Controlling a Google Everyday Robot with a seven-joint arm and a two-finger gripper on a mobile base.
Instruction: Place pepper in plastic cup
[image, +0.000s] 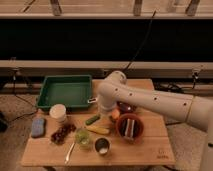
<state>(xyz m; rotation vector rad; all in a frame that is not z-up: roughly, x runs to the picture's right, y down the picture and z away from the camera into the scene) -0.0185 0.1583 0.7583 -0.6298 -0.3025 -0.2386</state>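
1. The pepper (92, 119) shows slanted against the bench (150, 150), just past the near-right corner of the green tray (65, 91) and near the yellow vegetable (98, 129).
2. The plastic cup (83, 138) stands upright toward the front edge, a little nearer than the pepper, with the dark metal cup (102, 146) just to its right and a utensil (70, 151) to its left.
3. My end effector (106, 112) sits below my elbow, just right of the pepper; my own arm covers it, so I cannot tell how wide it is or whether it has hold of anything.
4. My judgement: I cannot tell whether the pepper is already picked up; once it is, carrying it to the cup comes next.
5. Risks as I see them: closing on the yellow vegetable or the orange fruit (115, 114) instead, since both crowd the pepper; the slim pepper rolling aside under a finger.
6. Later, a careless descent could tip the light cup or drop the pepper into the metal cup beside it.
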